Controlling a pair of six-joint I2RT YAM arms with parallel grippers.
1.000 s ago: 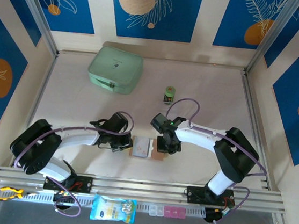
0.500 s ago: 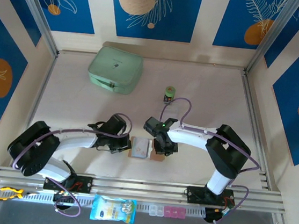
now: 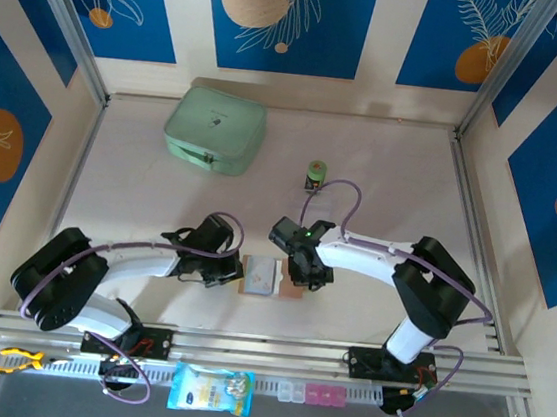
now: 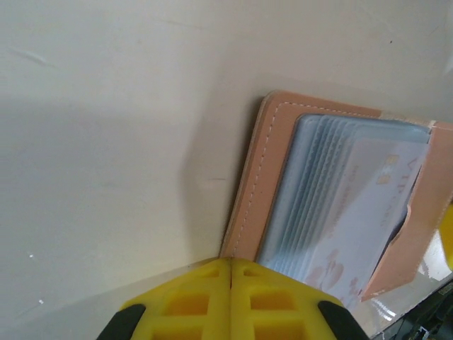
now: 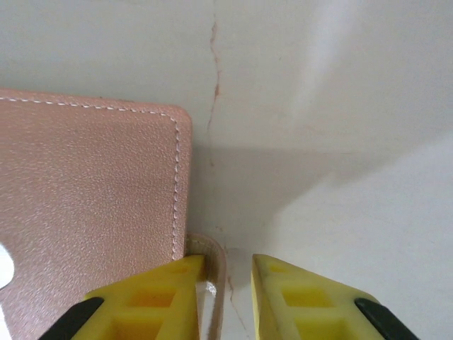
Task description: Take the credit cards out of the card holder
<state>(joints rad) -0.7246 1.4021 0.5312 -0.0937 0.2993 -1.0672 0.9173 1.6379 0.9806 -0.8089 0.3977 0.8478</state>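
On the bench, the soft pinkish-brown leather card holder lies open; its thin, pale, slick-looking credit cards need edge pinching. Left end effector is closed; right end effector is narrowly parted.

Mint-green case — small cylinder

Robot test booth — printed panels, aluminium rails
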